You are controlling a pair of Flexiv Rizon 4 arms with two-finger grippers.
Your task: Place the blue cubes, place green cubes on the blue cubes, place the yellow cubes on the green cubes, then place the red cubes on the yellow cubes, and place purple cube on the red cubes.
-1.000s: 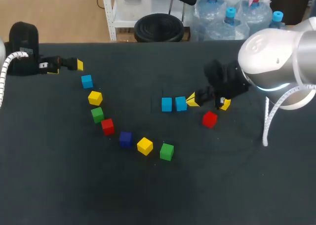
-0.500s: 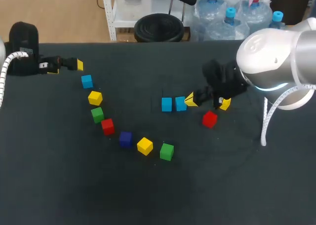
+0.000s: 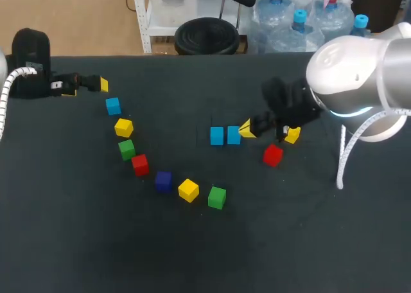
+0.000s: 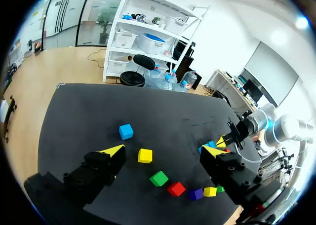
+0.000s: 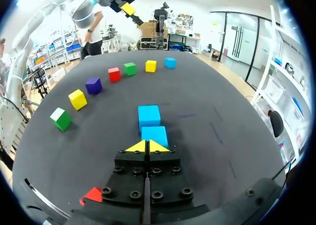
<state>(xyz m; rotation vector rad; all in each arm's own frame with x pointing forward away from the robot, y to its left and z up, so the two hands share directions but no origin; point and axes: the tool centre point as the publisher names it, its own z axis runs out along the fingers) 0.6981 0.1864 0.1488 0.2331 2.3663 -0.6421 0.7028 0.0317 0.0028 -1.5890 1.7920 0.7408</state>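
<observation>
Two blue cubes (image 3: 217,136) (image 3: 234,135) lie side by side mid-table. My right gripper (image 3: 247,130) is shut and holds nothing. Its yellow tips (image 5: 147,146) rest against the nearer blue cube (image 5: 155,135), with the other blue cube (image 5: 149,116) just beyond it. A curved row runs across the left: blue (image 3: 113,105), yellow (image 3: 124,127), green (image 3: 127,149), red (image 3: 140,164), purple (image 3: 164,180), yellow (image 3: 188,190), green (image 3: 217,197). A red cube (image 3: 273,155) and a yellow cube (image 3: 293,135) lie by the right arm. My left gripper (image 4: 163,153) hangs open and empty at the far left, above that row.
The left arm's cable and black base (image 3: 31,62) occupy the far left corner. The right arm's white cable (image 3: 343,158) droops to the table at the right. The dark tabletop (image 3: 205,254) is bare toward the front edge.
My right gripper has edged slightly left, nudging the nearer blue cube a touch closer to the other one. The left arm has kept still.
</observation>
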